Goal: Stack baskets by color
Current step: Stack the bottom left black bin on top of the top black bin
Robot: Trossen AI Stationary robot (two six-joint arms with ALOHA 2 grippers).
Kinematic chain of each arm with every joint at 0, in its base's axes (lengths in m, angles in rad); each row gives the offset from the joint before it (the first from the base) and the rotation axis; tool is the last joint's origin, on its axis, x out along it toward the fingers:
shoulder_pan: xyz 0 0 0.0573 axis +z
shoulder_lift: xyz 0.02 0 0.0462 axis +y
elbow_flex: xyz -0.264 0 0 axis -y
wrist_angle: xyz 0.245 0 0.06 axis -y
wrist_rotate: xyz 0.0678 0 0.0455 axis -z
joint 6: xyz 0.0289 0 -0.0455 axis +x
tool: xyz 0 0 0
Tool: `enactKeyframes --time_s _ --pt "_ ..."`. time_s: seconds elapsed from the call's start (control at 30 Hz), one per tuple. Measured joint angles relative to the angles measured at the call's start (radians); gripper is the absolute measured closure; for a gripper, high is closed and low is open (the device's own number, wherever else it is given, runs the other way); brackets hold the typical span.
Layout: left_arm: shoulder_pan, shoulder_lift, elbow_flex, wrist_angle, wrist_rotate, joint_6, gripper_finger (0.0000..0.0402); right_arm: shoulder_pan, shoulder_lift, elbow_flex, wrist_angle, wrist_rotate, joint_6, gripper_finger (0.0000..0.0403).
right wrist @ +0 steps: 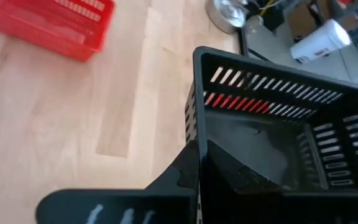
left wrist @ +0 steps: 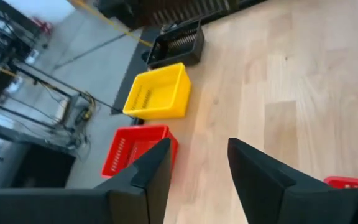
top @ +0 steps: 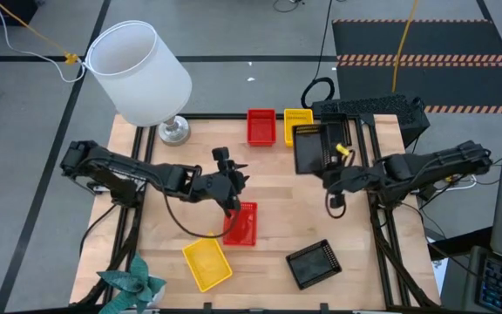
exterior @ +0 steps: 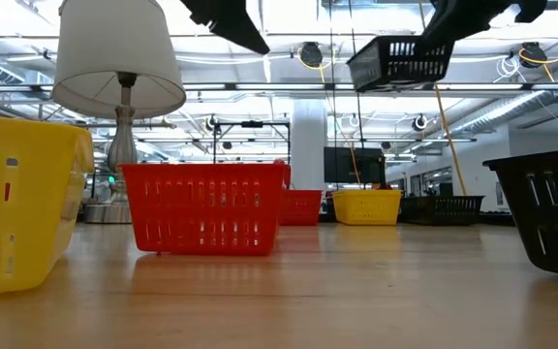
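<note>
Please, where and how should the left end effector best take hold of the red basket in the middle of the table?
Probably by one upper rim wall, coming straight down from above. The red basket stands upright with its mouth open, and its thin mesh wall should fit between two fingers. The open left end effector hangs over its rear edge, fingers apart.

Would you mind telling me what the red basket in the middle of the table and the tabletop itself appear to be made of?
Red basket: likely moulded plastic, slightly glossy, judging by its uniform colour and thin slotted walls.
Tabletop: seemingly wood, butcher-block style, with pale joined strips and visible grain; its smooth, faintly shiny surface suggests a sealed finish.
</note>
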Motion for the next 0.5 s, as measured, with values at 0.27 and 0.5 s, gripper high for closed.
enactKeyframes --time_s 0.27,0.5 --pt "0.026 0.000 0.000 -0.013 0.054 -0.050 0.0254 -0.021 -0.118 0.000 -0.107 0.002 -0.132 0.0397" --pt "0.026 0.000 0.000 -0.010 0.054 -0.052 0.0254 -0.092 -0.215 0.000 -0.175 0.003 -0.193 0.0397"
